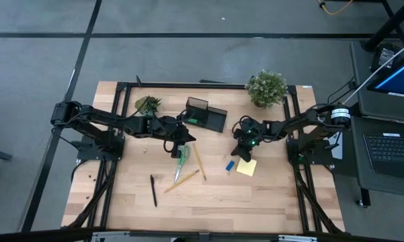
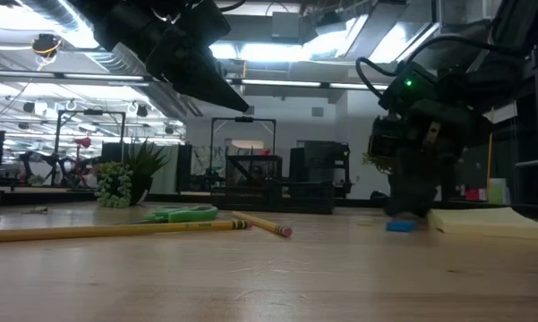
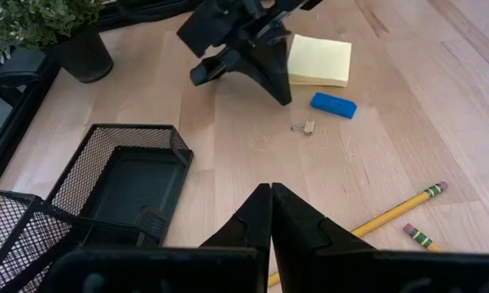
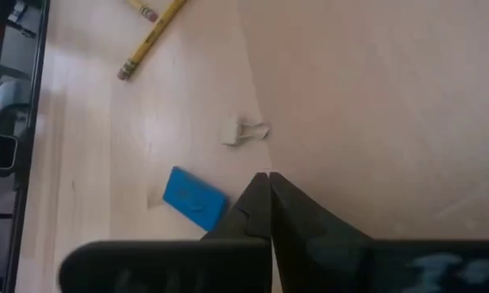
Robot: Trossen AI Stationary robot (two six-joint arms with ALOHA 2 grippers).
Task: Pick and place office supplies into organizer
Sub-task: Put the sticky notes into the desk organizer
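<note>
Wooden counter (image 1: 255,195), both arms over mid area. Left end effector (image 1: 178,144) hangs above the counter just by the green-handled scissors (image 1: 183,154), fingers clenched tip to tip, nothing between them (left wrist view confirms). Right end effector (image 1: 243,153) is down near the counter surface, next to the yellow sticky-note pad (image 1: 247,167); fingers also clenched, empty. In right wrist view its tips sit just beside the blue eraser (image 4: 194,198), w/ a small binder clip (image 4: 245,130) near, not touching either.

Black mesh organizer (image 1: 207,114) stands at the back centre of the counter, between the two potted plants; its lower tray (image 3: 130,175) holds nothing visible. Supplies lie loose on the counter: two wooden pencils (image 1: 197,161) nr the scissors, black pen (image 1: 153,190) toward the front left, blue eraser betw. pencils and pad. Larger potted plant (image 1: 266,88) back right, smaller one (image 1: 148,104) back left.
</note>
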